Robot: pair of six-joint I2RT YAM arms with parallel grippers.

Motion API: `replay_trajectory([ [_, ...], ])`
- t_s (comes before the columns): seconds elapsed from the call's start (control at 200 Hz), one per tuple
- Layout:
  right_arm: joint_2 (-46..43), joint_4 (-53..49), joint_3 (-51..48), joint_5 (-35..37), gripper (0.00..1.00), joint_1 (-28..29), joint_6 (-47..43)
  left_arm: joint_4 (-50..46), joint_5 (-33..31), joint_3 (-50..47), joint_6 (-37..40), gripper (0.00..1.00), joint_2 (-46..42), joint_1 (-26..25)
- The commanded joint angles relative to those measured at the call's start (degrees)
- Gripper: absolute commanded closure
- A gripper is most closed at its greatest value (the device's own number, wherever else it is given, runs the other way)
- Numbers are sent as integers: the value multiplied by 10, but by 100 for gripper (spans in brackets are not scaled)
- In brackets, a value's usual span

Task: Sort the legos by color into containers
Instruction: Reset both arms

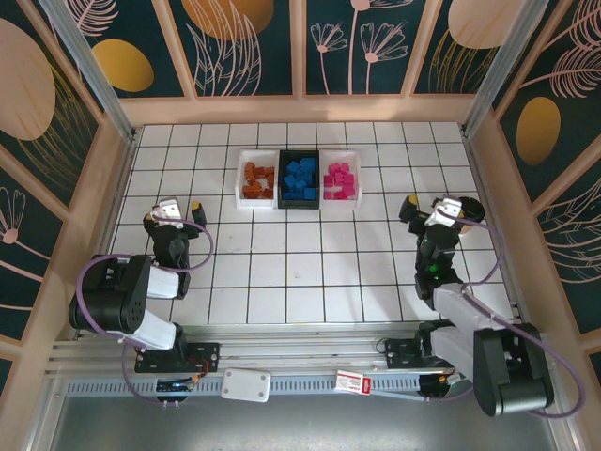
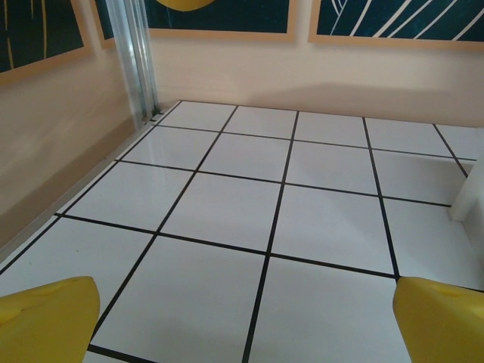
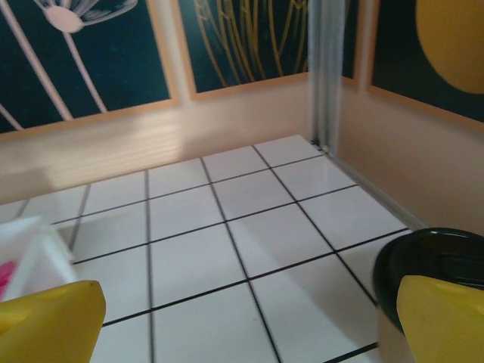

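Partly cut off: white bin (image 3: 38, 257).

I am wearing black jointed shells with white forearm covers on my left arm (image 1: 141, 301) and right arm (image 1: 479, 329); purple cables (image 1: 86, 272) are looping alongside, and my left gripper (image 2: 242, 325) and right gripper (image 3: 246, 321) are showing yellow fingertips (image 2: 45, 318).

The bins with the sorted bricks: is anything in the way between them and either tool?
Nothing visible. Only white tiles lie between the open left tool and the white bin of orange bricks, and between the open right tool and the white bin of pink bricks.
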Motion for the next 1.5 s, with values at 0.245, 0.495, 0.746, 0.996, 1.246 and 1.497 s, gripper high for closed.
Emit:
replay_trajectory([
  [0.245,283,401,-60,-135,1,-70,-15,36,-9,5,-11,1,-1,5],
  [0.495,302,331,-13,-140,1,-81,-4,36,-9,5,-11,1,-1,5],
  [0.746,301,336,-17,-120,1,-81,3,36,-8,5,-11,1,-1,5],
  [0.996,301,336,-16,-120,1,-80,2,35,-9,5,-11,1,-1,5],
  [1.246,301,336,-17,-120,1,-81,2,35,-8,5,-11,1,-1,5],
  [1.497,302,334,-15,-118,1,-78,-1,35,-8,5,-12,1,-1,5],
])
